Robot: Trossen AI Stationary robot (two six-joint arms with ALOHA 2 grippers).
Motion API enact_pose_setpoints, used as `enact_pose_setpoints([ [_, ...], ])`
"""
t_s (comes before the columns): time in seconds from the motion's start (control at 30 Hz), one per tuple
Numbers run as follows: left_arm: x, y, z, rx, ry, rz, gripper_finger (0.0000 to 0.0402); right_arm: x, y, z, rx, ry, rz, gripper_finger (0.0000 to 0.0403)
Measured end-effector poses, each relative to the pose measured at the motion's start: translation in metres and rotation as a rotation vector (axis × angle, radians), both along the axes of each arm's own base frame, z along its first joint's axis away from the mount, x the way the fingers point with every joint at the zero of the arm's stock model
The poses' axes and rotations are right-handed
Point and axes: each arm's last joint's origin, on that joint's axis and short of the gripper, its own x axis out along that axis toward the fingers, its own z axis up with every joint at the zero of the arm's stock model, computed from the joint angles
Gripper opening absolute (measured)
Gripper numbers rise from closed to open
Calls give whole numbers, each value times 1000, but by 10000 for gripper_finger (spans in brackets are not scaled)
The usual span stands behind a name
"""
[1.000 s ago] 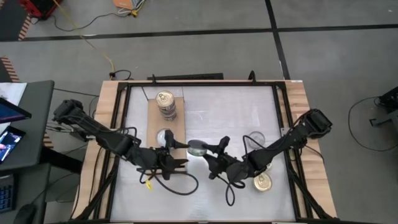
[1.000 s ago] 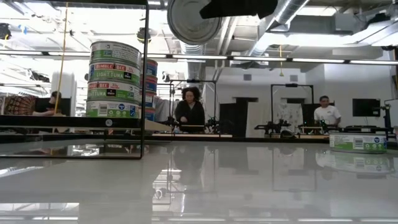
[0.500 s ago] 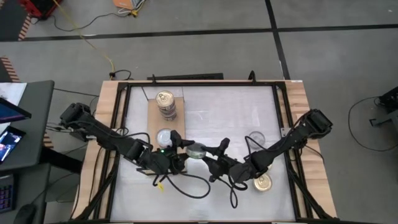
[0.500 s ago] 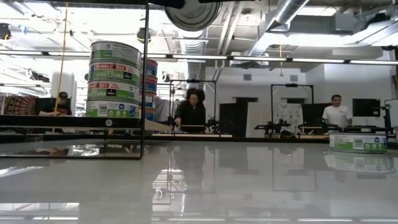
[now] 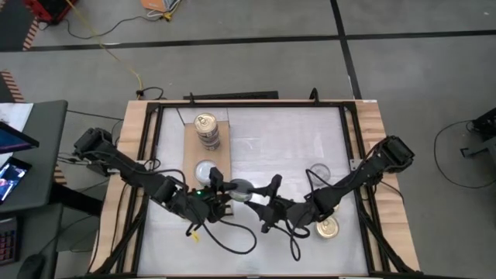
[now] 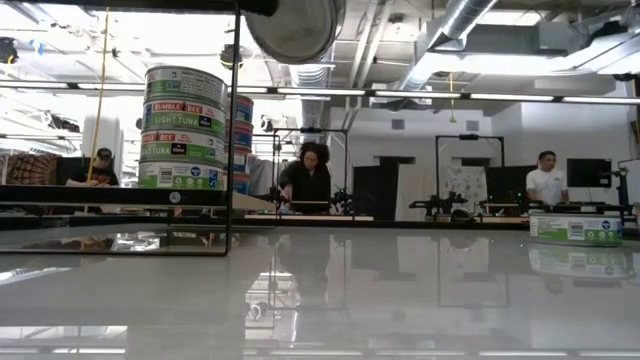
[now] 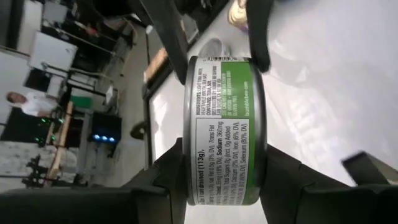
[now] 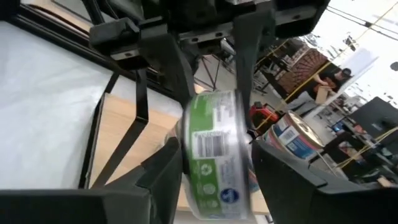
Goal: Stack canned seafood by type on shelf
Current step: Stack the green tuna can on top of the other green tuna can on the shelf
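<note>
Two tall stacks of tins (image 5: 207, 132) sit on the shelf (image 5: 191, 143), 2 tins wait on the worktop (image 5: 279, 139), w/ a green tin (image 5: 241, 188) pinched by left tool (image 5: 225, 191) & right tool (image 5: 256, 194) mid-air beside the shelf.

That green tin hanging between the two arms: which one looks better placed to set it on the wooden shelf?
Probably the left. The green tin sits between both end effectors, but the left end effector lies on the shelf's side, right beside it. The right end effector is farther out over the white table.
</note>
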Motion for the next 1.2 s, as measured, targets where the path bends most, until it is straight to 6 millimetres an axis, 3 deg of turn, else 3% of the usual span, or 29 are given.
enact_pose_setpoints([
  [0.2,-16,1,0,-2,40,66,139,-4,5,0,-37,9,-19,249],
  [0.4,-49,2,22,-12,-39,123,140,-6,6,-1,-77,28,-74,254],
  [0.63,-80,18,22,-7,-10,256,142,-4,2,-2,-50,18,-91,255],
  [1.2,-86,31,-8,115,178,297,144,-2,-4,-6,-10,31,-116,255],
])
